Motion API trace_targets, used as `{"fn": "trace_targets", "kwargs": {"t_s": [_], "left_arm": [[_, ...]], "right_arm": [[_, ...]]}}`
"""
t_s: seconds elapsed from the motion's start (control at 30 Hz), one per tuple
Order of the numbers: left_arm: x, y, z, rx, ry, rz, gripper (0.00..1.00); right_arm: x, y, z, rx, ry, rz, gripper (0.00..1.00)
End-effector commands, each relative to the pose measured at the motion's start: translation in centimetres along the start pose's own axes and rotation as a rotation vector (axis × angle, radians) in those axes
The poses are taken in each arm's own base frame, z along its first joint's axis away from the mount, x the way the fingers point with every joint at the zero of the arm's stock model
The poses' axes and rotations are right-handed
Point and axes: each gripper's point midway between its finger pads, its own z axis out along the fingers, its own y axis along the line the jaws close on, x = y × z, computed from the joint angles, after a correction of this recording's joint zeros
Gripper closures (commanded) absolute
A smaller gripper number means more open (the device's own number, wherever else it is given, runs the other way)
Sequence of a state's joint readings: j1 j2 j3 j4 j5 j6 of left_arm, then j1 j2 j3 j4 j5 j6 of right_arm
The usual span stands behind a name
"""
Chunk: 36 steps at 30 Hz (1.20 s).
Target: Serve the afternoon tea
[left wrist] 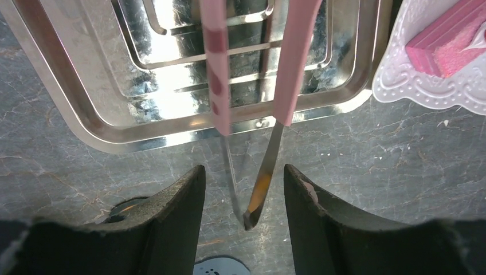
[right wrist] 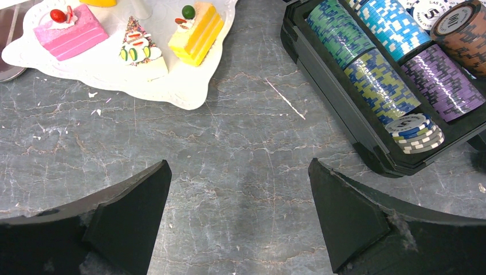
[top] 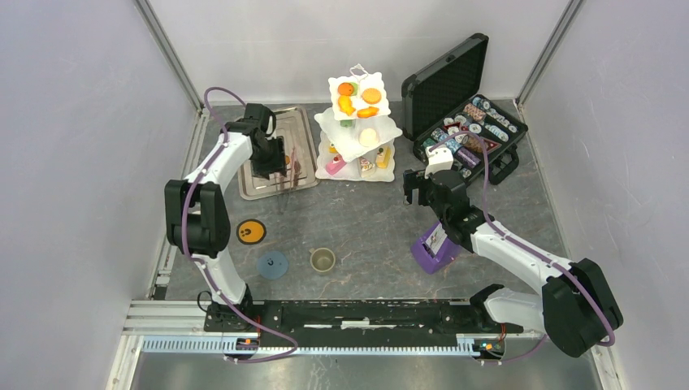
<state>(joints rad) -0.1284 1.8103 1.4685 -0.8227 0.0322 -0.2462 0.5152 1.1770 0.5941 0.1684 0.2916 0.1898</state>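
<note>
A: We see a tray point(left wrist: 86, 123) of polished metal, bright like a mirror.
B: Yes. The tongs point(left wrist: 295, 63) have pink handles that look to us like smooth plastic, and their thin end is bare metal.
A: The table point(right wrist: 240, 103) looks like grey stone with pale veins, matt and a little scratched.
B: We find the stand point(right wrist: 189, 86) white and slightly glossy, with embossed dots at its rim.
A: The case point(right wrist: 326, 80) is black with a dull shine, and the poker chips point(right wrist: 381, 86) look smooth.
B: The right gripper point(right wrist: 239, 189) has matt black fingers point(right wrist: 126, 229) with rough edges.
</note>
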Motion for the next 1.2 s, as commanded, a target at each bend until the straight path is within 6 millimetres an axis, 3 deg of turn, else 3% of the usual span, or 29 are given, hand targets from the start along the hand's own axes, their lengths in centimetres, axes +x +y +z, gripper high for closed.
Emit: {"fn": "trace_targets", "kwargs": {"t_s": [0.0,0.37,0.57,0.87,1.17], "left_arm": [[-0.4,0.1,-0.3,-0.046,-0.006,0.051,0.41],[0.3,-0.3,1.5,-0.029,0.007,0.048,0.25],[0.5,-1.2,3.2,-0.034,0.024,0.025,0.25],[3.8,-1.5,4.6,-0.137,0.032,0.000,0.26],[3.8,-1.4,6.0,-0.182,0.033,0.012,0.30]], "right_arm": [[-2.0,0.5,0.1,-0.016,-0.058,0.026,0.02],[-2.1,0.6,0.1,-0.017,-0.059,0.029,0.02],[-2.0,0.7,0.1,-0.024,-0.057,0.032,0.02],[-2.1,0.6,0.1,-0.021,-0.059,0.028,0.02],[-2.0,0.7,0.1,-0.024,-0.058,0.030,0.02]]}}
